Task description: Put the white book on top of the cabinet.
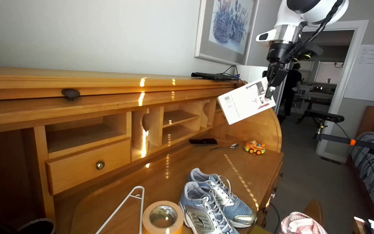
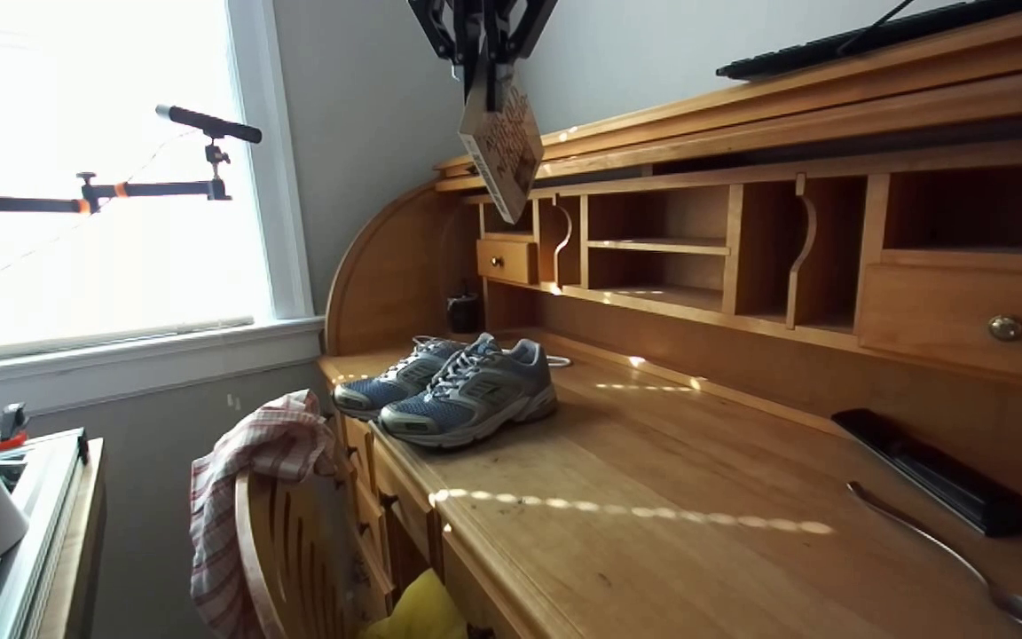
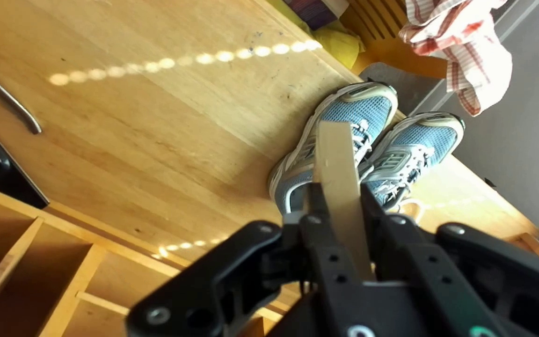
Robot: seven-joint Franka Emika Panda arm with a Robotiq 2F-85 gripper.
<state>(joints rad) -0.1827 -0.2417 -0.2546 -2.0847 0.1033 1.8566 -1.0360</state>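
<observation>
The white book (image 1: 243, 102) hangs tilted in the air, its printed cover facing out in an exterior view. It also shows in an exterior view (image 2: 504, 146) and edge-on in the wrist view (image 3: 337, 159). My gripper (image 1: 270, 92) is shut on the book near one end; both fingers press its sides in the wrist view (image 3: 342, 192). The honey-brown cabinet (image 1: 115, 100) has a long flat top, cubbyholes and a drawer; it also shows in an exterior view (image 2: 662, 124). The book is in front of the cabinet's upper part, around the height of its top edge, apart from the top surface.
A flat black object (image 1: 214, 76) with a cable lies on the cabinet top, also visible in an exterior view (image 2: 857, 44). On the desk surface are sneakers (image 2: 467, 390), a tape roll (image 1: 162, 217), a hanger (image 1: 138, 195), a toy car (image 1: 254, 147) and a spoon (image 1: 234, 146).
</observation>
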